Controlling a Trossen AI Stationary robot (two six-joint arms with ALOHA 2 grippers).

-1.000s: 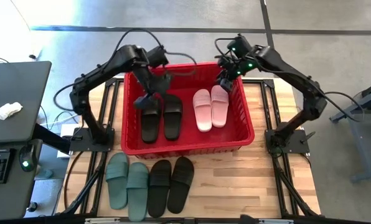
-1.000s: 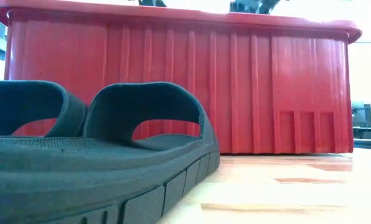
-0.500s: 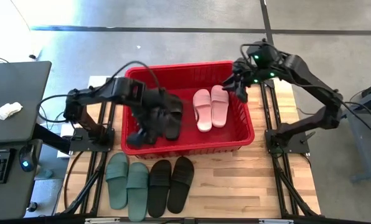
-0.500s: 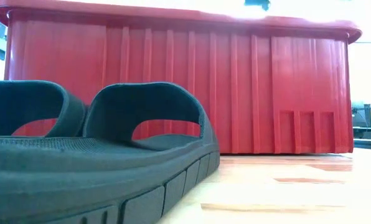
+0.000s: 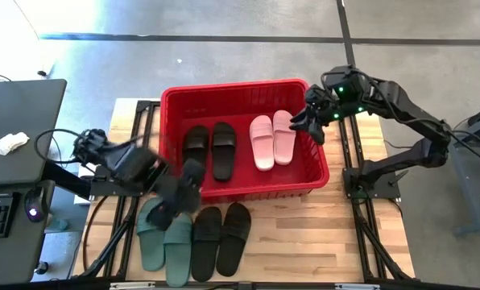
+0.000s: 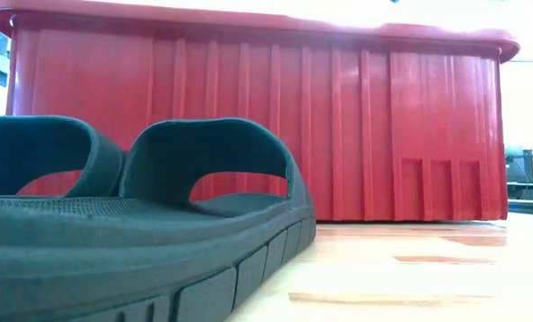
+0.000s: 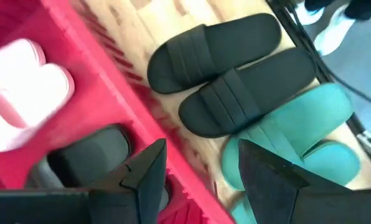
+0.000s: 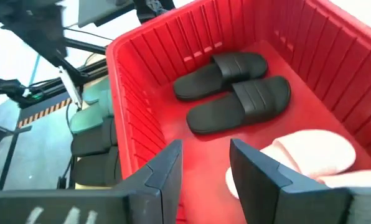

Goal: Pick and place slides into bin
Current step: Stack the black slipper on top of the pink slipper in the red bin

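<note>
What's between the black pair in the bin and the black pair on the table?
Only the red bin's front wall, seen in the high view.

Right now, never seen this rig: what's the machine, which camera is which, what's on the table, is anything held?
It is a table robot with two dark arms, filmed by four cameras.

Overhead view: a big red plastic bin holds a black foam slide pair and a pale pink pair. A sage green pair and another black pair lie on the wooden table in front of it.

The low view looks across the tabletop past a black slide at the bin's wall.

Each wrist camera looks past its own arm's fingers. The left gripper, open and empty, is above the bin's front wall and the green pair. The right gripper, also open and empty, is at the bin's right rim.
</note>
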